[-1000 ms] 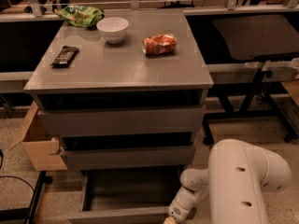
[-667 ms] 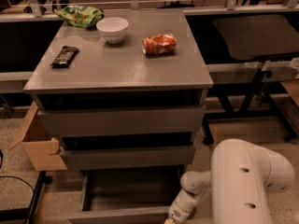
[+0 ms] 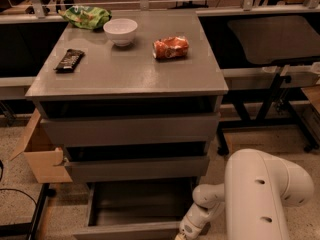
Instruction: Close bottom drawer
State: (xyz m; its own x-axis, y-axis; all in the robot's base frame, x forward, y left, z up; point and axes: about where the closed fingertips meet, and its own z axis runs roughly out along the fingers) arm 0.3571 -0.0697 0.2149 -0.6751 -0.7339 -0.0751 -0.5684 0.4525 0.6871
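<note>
The grey cabinet has three drawers. The bottom drawer (image 3: 135, 204) is pulled well out, an empty shallow grey tray with its thin front panel (image 3: 125, 230) near the lower edge of the camera view. My white arm (image 3: 260, 194) comes in from the lower right. My gripper (image 3: 181, 234) reaches down to the right end of the drawer's front panel, and its tip is cut off by the frame's bottom edge.
The cabinet top (image 3: 130, 69) carries a white bowl (image 3: 120, 31), an orange drink can (image 3: 170, 47), a dark bar (image 3: 69, 60) and a green bag (image 3: 87, 16). An open cardboard box (image 3: 42, 156) stands on the floor at left. Table legs (image 3: 265, 109) stand at right.
The arm has shifted very slightly; the bottom drawer stands about as far out as before.
</note>
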